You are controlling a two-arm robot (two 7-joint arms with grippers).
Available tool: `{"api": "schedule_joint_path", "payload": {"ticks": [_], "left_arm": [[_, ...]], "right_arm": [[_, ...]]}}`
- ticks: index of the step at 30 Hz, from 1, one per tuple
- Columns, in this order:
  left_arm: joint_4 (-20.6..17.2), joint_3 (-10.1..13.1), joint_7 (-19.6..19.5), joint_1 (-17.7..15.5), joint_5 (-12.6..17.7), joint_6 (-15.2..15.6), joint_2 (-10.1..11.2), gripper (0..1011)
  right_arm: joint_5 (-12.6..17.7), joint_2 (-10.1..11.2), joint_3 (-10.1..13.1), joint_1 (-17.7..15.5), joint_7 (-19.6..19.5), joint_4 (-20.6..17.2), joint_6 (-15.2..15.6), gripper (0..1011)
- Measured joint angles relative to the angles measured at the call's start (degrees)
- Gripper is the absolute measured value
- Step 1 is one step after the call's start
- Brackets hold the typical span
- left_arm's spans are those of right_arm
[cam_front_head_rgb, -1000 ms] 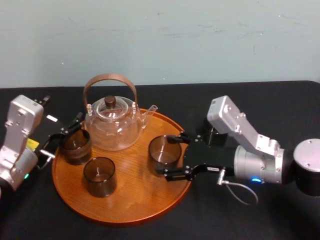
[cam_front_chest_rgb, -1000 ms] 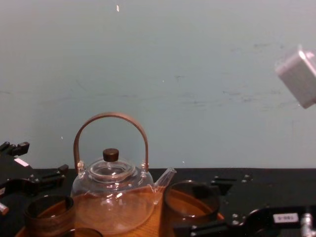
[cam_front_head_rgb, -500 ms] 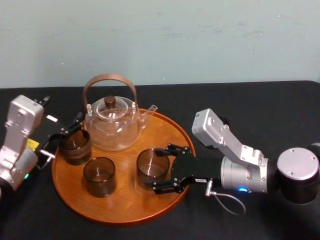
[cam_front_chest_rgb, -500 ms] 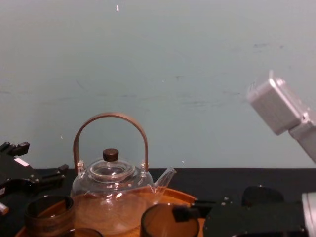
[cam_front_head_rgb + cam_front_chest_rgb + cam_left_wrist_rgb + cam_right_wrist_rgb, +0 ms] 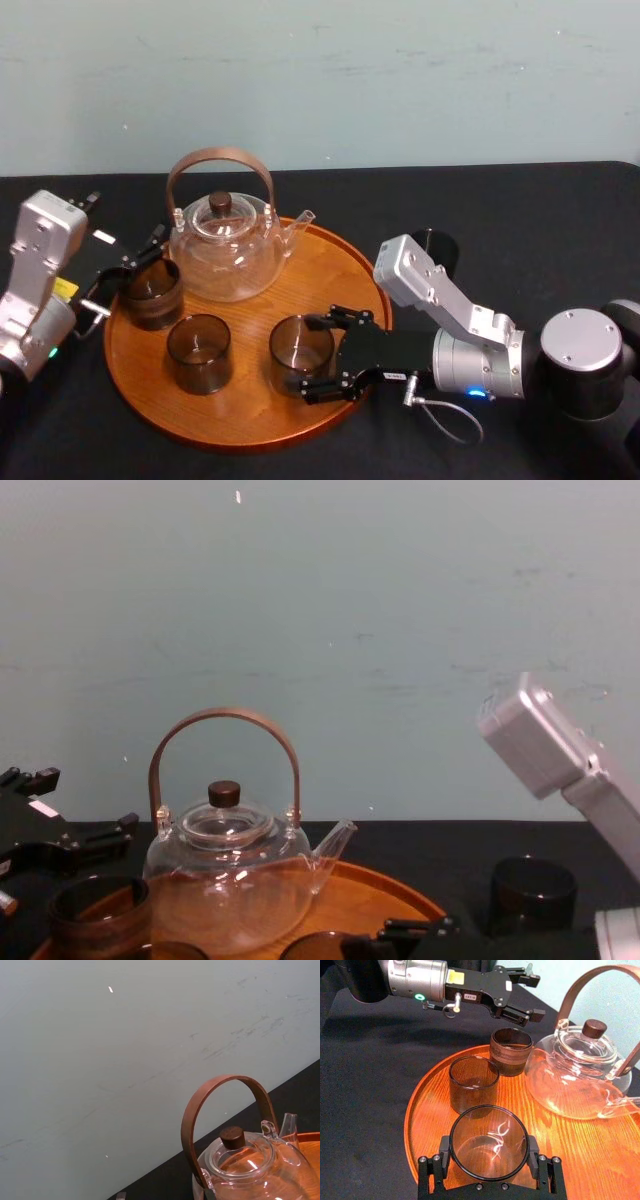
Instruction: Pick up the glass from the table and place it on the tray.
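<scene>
The jaws of the right gripper [image 5: 318,357] are clamped across the glass [image 5: 488,1141], which is held upright, mouth up, over the front right of the tray [image 5: 250,415]. Whether its base is seated on the wood cannot quite be told. The glass sits clamped between the jaws, so a release and a pull-back rightward are judged due. The left gripper [image 5: 128,272], jaws apart, is parked by the left tumbler [image 5: 152,292]. With the middle tumbler [image 5: 199,352], three are counted on the tray, a fourth tumbler [image 5: 533,888] on the surface [image 5: 520,215], and one teapot [image 5: 222,250].

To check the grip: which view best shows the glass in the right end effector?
Right wrist view: the glass, whole, clamped by the right end effector over the tray. Head view: partly covered. Chest view: its rim.
</scene>
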Motion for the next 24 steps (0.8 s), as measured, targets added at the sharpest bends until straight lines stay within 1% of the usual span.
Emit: {"api": "schedule_joint_path", "payload": {"ticks": [9,13,24], "left_arm": [[0.0,0.0,0.0,0.0,0.0,0.0,0.0,1001],[0.0,0.0,0.0,-0.01,0.0,0.0,0.0,1001],[0.0,0.0,0.0,0.0,0.0,0.0,0.0,1001]], "right_arm": [[-0.08,-0.35,-0.25,-0.03,-0.1,0.77,0.22,911],[-0.51,-0.39,-0.34,-0.13,-0.59,0.81,0.5,911],[-0.42,-0.35,-0.34,-0.12,-0.52,0.78,0.51,909]]}}
